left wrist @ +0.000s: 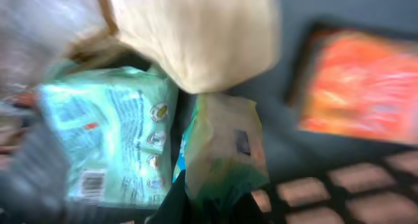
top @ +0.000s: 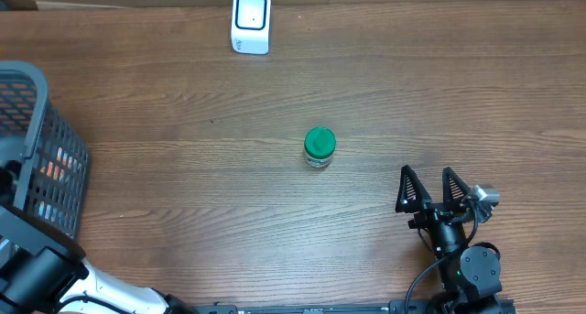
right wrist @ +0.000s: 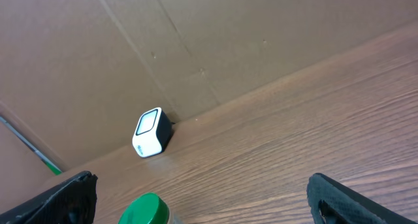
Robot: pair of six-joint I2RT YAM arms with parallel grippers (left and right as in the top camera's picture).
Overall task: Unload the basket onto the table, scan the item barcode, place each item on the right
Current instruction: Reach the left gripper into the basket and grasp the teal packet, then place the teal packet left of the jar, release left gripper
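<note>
1. Overhead view: a dark mesh basket (top: pixel 37 122) stands at the left edge of the table (top: pixel 183 204).
2. Left wrist view, blurred: inside the basket, the left gripper (left wrist: pixel 209 208) is pinched together on the lower end of a yellow-green packet (left wrist: pixel 222 145), beside a mint bag (left wrist: pixel 111 132).
3. A white scanner (top: pixel 251 21) sits at the far edge, and a green-lidded jar (top: pixel 320 147) stands mid-table.
4. The right gripper (top: pixel 428 184) hangs above the table at the right, fingers spread wide apart.

A brown wood-grain table (top: pixel 183 213) carries three things. A small green-lidded jar (top: pixel 320 147) stands ahead and left of the jaws of the right gripper (top: pixel 427 171). A white rounded scanner box (top: pixel 251 22) sits well beyond them at the back edge. A dark plastic mesh basket (top: pixel 32 103) stands far to their left.
</note>
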